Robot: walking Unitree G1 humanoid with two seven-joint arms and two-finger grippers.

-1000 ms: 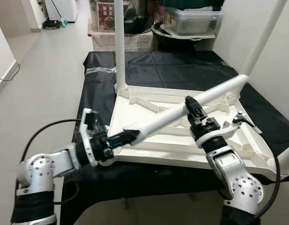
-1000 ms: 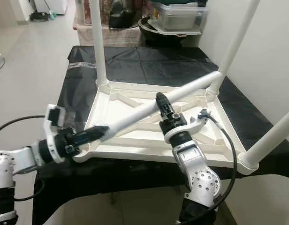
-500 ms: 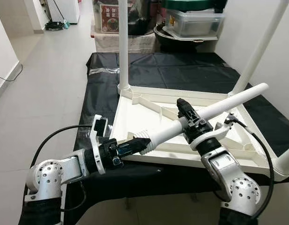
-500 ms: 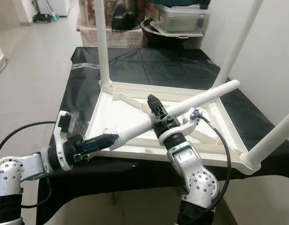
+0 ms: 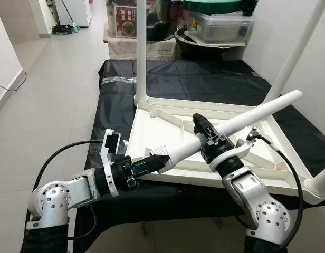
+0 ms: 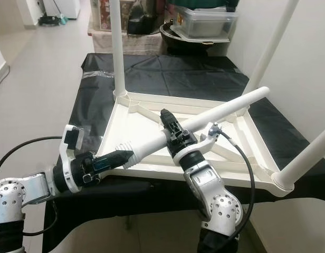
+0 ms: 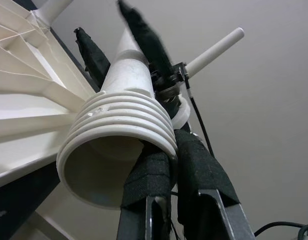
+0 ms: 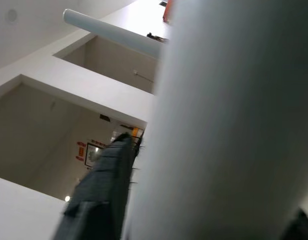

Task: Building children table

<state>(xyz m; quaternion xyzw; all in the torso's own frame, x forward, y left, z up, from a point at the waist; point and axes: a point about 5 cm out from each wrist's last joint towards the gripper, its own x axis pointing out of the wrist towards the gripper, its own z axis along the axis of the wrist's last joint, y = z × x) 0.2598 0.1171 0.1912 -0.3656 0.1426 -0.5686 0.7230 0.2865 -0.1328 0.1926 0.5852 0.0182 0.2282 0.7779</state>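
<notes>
A white table top (image 5: 152,118) lies upside down on a black-covered table (image 5: 112,100). Legs stand in its far-left corner (image 5: 141,47), its far-right corner (image 5: 297,47) and its near-right corner (image 5: 322,182). A loose white leg (image 5: 247,113) slants above the table top, clear of it. My left gripper (image 5: 152,161) is shut on the leg's ribbed end (image 7: 119,130), near the front-left corner. My right gripper (image 5: 203,132) is shut around the leg's middle; its fingers point across the leg (image 8: 229,125).
Behind the table stand a clear storage box (image 5: 220,23), a black bowl (image 5: 197,45) and a cardboard box (image 5: 125,13). A white wall runs close along the right. Open tiled floor (image 5: 51,79) stretches to the left.
Both grippers still hold the loose leg above the table top. Its far end has come away from the far-right corner, and the leg has shifted slightly toward me.
</notes>
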